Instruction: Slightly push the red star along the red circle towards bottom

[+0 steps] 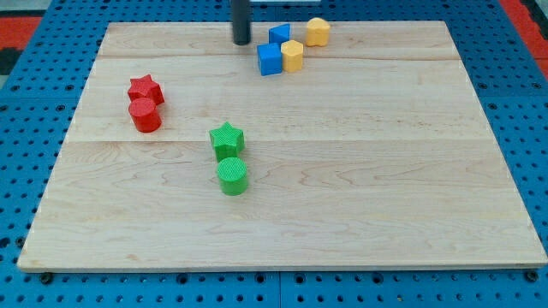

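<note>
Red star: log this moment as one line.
tip top edge, far from star | red star touching red circle below | push not started

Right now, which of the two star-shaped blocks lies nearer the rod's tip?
The red star, at the view's left touching the red cylinder. My tip stands near the top edge; the green star lies lower, mid-board, farther away.

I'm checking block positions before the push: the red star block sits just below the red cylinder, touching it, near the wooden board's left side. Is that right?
Not quite. The camera view shows the red star block just above the red cylinder, toward the view's top, not below it. The rest holds: they touch, near the wooden board's left side. My tip is far off, near the view's top.
</note>
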Controlling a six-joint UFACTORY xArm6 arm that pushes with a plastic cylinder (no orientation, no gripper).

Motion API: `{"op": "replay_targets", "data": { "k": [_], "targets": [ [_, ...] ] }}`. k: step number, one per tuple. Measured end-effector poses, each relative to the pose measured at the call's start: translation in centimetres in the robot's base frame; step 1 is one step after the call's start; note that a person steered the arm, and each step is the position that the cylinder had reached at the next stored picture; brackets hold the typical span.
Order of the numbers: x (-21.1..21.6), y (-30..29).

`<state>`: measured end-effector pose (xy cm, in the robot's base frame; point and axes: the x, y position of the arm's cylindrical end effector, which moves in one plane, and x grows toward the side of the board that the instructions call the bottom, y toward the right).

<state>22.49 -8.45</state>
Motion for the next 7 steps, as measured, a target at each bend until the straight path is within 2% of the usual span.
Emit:
{"op": "replay_targets", "data": {
  "k": [1, 2, 6, 7],
  "targets": [
    [-1.6, -3.1],
    [-3.2, -3.2],
    [-3.2, -3.0],
    [-1.8, -3.3]
  ]
}}
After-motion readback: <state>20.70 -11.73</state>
